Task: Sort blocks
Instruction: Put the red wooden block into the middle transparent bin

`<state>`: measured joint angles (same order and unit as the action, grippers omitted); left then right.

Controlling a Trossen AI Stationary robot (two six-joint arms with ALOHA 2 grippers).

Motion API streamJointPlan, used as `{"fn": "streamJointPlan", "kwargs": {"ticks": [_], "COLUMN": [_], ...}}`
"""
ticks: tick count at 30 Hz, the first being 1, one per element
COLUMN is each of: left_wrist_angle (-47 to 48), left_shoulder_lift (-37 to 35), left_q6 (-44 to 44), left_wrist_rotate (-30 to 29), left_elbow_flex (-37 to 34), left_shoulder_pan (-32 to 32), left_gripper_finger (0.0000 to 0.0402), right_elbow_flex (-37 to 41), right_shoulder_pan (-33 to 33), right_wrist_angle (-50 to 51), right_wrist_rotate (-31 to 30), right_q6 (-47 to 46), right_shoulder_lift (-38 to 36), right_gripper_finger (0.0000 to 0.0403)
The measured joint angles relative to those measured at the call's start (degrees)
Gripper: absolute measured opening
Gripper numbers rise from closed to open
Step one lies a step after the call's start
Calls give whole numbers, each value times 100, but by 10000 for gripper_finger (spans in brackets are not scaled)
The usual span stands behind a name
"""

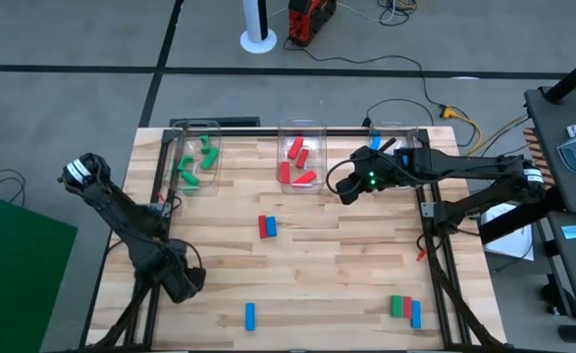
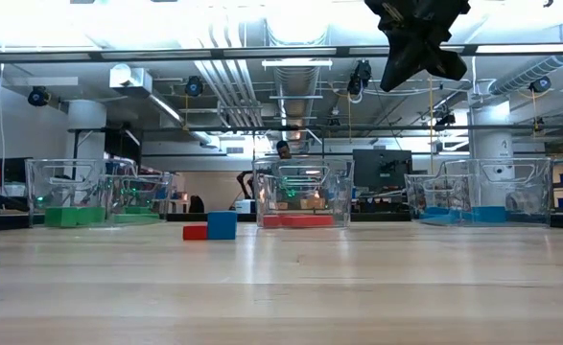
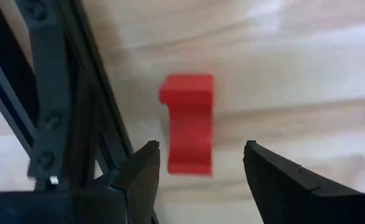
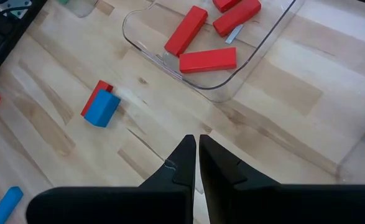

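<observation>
Loose blocks lie scattered on the wooden worktop [image 1: 327, 284]: a red block [image 1: 263, 226] touching a blue block [image 1: 272, 226] near the middle, a lone blue block [image 1: 250, 316] near the front edge, and a green [image 1: 396, 307], red [image 1: 406, 308] and blue [image 1: 416, 314] trio side by side at the front right. One more red block [image 3: 188, 124] lies just ahead of the left tool [image 3: 201, 165], between its released, spread fingers, beside the dark frame rail at the worktop's left front. Along the far edge stand three clear bins: the left bin [image 1: 183, 147] holds green blocks [image 1: 189, 175], the middle bin [image 1: 319, 132] red blocks [image 1: 295, 149], the right bin [image 1: 410, 131] blue ones [image 1: 376, 144]. The right tool [image 4: 197, 152] hangs above the worktop between the middle and right bins, its fingers clenched together on nothing; the red-and-blue pair lies well apart from it.
</observation>
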<state>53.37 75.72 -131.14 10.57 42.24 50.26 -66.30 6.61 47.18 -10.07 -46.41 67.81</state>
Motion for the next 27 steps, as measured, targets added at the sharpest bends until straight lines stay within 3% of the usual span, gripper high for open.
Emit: {"fn": "streamJointPlan", "kwargs": {"ticks": [10, 18, 27], "left_wrist_angle": [-242, -1400, -1441], "left_shoulder_lift": [4, 9, -2], "left_q6": [-117, -119, 2], "left_wrist_rotate": [-2, -33, -69], "left_elbow_flex": [-483, -999, -1086], "left_shoulder_pan": [7, 7, 8], "left_gripper_finger": [208, 208, 198], "right_elbow_flex": [0, 0, 0], "right_shoulder_pan": [0, 0, 0], "right_wrist_angle": [2, 2, 2], "right_wrist_rotate": [0, 0, 0], "right_q6": [-4, -8, -9], "right_shoulder_lift": [0, 0, 0], "right_gripper_finger": [12, 12, 12]}}
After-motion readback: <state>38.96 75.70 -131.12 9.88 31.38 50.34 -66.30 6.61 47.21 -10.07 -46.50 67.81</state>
